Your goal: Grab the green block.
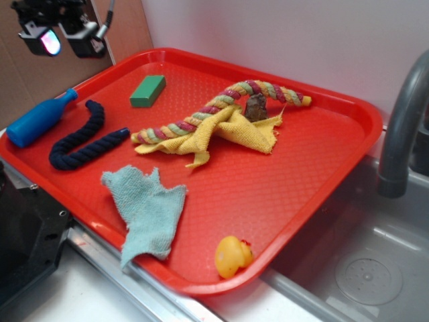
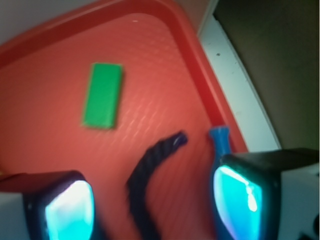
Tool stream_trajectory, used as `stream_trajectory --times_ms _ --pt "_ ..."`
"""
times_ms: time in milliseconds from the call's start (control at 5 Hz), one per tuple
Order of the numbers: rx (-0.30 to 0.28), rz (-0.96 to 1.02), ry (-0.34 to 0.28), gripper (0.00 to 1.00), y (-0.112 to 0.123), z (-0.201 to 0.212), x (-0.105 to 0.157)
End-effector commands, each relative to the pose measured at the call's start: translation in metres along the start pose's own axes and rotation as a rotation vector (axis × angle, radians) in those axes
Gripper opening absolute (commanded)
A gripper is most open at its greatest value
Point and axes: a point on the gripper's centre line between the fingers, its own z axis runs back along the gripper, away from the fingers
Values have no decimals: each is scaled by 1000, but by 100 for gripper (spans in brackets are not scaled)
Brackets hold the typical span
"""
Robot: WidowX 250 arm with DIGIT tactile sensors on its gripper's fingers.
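We saw the red tray (image 1: 322,174) carrying everything. The gripper (image 1: 62,35) hung high above its far left corner, fingers (image 2: 67,207) spread and empty. The green block (image 1: 148,91) lay flat near the tray's back rim, beside the navy rope (image 1: 84,139).

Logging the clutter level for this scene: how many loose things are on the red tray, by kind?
Ropes: 2, dark blue rope, multicoloured rope
Cloths: 2, teal cloth, yellow cloth
Green block: 1
Blue bottle: 1
Yellow rubber duck: 1
Small brown object: 1
Total: 8
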Motion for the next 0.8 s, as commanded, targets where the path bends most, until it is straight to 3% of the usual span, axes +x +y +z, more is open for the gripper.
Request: stream_trajectory --times_ms 0,200,600 --pt "33 -45 -65 100 -35 -25 34" --pt "45 9 -47 100 -43 -40 46" --pt "41 32 22 100 -29 -70 51"
